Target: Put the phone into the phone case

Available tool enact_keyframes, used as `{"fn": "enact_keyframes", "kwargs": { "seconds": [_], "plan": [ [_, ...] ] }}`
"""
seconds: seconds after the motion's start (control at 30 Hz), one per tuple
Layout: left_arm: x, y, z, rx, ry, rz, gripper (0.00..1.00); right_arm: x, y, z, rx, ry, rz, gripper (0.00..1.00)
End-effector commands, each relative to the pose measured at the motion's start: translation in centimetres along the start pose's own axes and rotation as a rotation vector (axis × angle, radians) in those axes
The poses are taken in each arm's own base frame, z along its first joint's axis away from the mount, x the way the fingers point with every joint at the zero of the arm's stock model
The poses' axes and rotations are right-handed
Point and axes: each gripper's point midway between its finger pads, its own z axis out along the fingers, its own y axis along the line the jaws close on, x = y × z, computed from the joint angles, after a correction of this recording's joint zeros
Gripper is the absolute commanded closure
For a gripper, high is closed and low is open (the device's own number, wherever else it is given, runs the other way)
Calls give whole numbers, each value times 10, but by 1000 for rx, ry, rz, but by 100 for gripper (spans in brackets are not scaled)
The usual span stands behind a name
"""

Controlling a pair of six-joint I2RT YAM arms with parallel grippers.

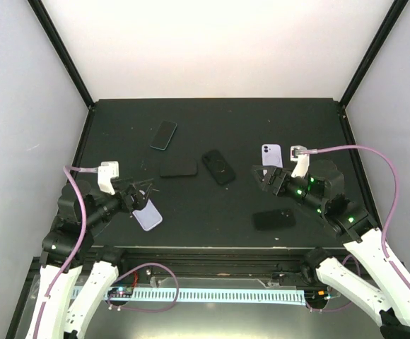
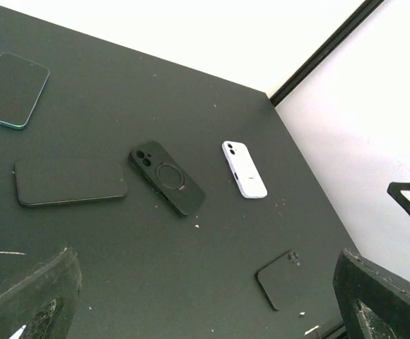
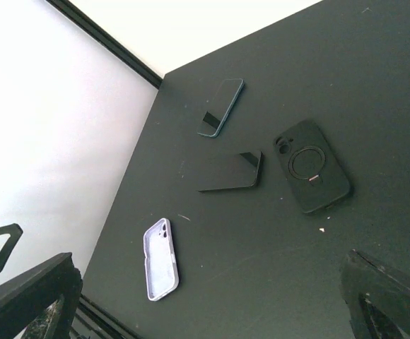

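An empty lavender phone case (image 1: 148,216) lies open side up at the front left; it also shows in the right wrist view (image 3: 160,258). A white phone (image 1: 271,155) lies back up at the right, also in the left wrist view (image 2: 244,169). My left gripper (image 1: 140,195) is open and empty, high above the lavender case's far end. My right gripper (image 1: 264,179) is open and empty, just in front of the white phone. In the wrist views the left fingers (image 2: 32,296) and right fingers (image 3: 28,304) stand wide apart over bare table.
A teal-edged phone (image 1: 163,134) lies at the back left. A black phone (image 1: 178,168) lies screen up beside a black case with a ring (image 1: 218,167) in the middle. A flat black phone or case (image 1: 274,219) lies at the front right. Black frame posts edge the table.
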Motion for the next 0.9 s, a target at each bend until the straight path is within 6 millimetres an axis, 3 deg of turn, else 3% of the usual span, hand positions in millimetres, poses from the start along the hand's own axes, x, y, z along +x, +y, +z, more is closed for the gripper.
{"fn": "enact_keyframes", "kwargs": {
  "seconds": [0.0,0.17,0.27,0.5,0.6,0.77,0.87],
  "plan": [
    [-9,-9,-8,22,-38,14,1,-10,3,-9,11,-43,13,0],
    [0,3,-1,-10,-10,0,1,2,-16,-5,84,-17,79,0],
    [5,10,4,-27,5,-10,1,15,-40,-2,189,14,156,0],
    [20,28,18,-73,54,-53,1,56,-105,-9,488,56,387,2],
    [28,36,24,-89,81,-68,1,85,-135,-7,596,86,474,3],
    [36,57,27,-181,86,-108,1,124,-160,12,641,155,573,3],
    [37,59,28,-189,86,-109,1,137,-172,20,684,169,610,4]
  ]
}}
